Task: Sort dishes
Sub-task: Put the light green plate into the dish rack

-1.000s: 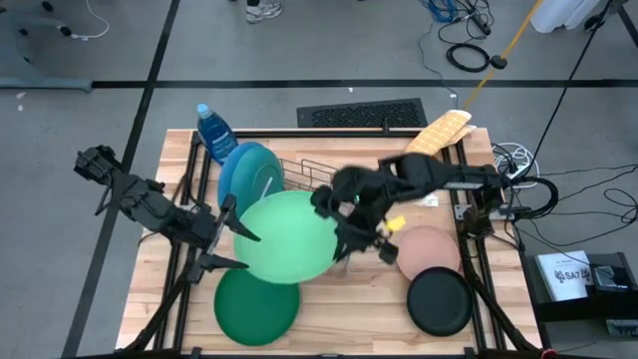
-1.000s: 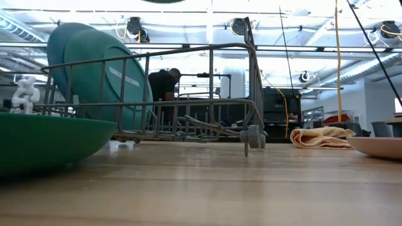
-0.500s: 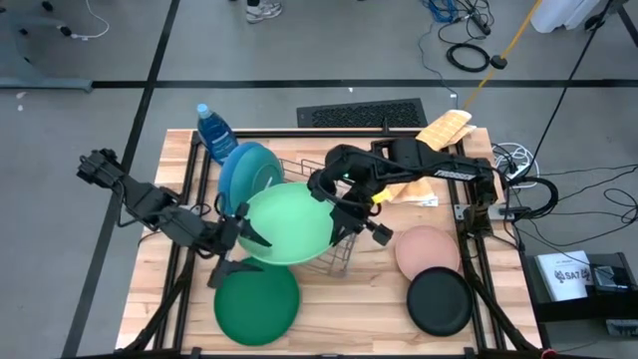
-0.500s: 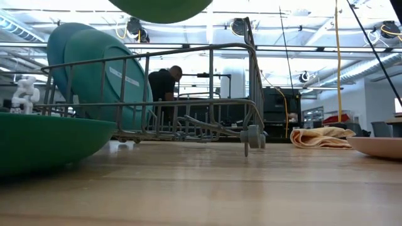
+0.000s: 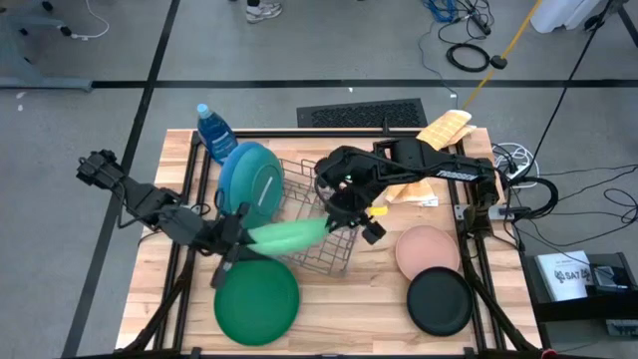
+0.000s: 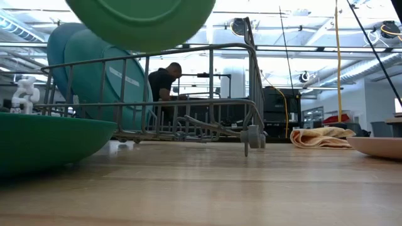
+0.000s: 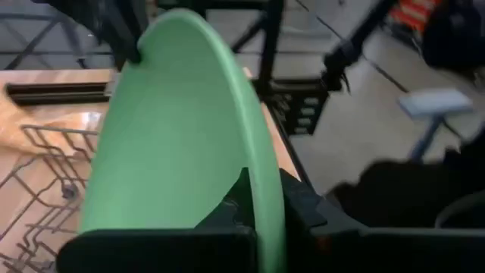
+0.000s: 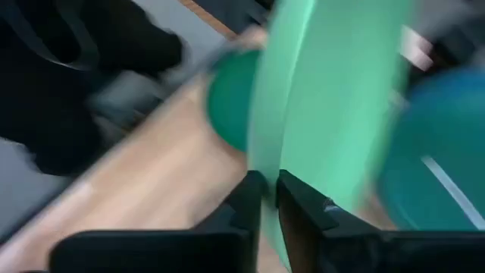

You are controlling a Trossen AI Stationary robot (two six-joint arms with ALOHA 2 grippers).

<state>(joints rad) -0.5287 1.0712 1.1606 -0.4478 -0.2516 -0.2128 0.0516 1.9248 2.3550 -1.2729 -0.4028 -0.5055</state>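
A light green plate (image 5: 289, 235) hangs tipped nearly on edge above the near left part of the grey wire rack (image 5: 324, 204). My left gripper (image 5: 242, 236) is shut on its left rim and my right gripper (image 5: 336, 221) on its right rim. The same plate fills the left wrist view (image 7: 174, 129) and shows at the top of the low view (image 6: 141, 22). A blue plate (image 5: 251, 179) stands on edge in the rack. A dark green plate (image 5: 257, 304) lies flat on the table near the front, and a pink plate (image 5: 429, 251) and a black plate (image 5: 439, 301) lie at the right. My left gripper pinches the plate's rim (image 7: 265, 182) between its two fingers, one on each face. It comes from the table's left, close to level. The plate is lifted clear and steeply tilted. My right gripper has the opposite rim (image 8: 267, 152) between its two fingers, coming from the table's right and slanting down. Its fingers (image 7: 125, 38) show on the far rim in the left wrist view. The plate hangs clear of the rack.
A blue bottle (image 5: 211, 128) stands at the far left corner and a yellow cloth (image 5: 444, 130) lies at the far right. The rack's wires rise right under the held plate. A person stands in the room beyond the table (image 6: 164, 85).
My left gripper has moved right to the light green plate and shut on its left rim. My right gripper has drawn a little toward the far edge and rolled. The plate, which faced up, has tipped nearly onto its edge and sunk toward the rack.
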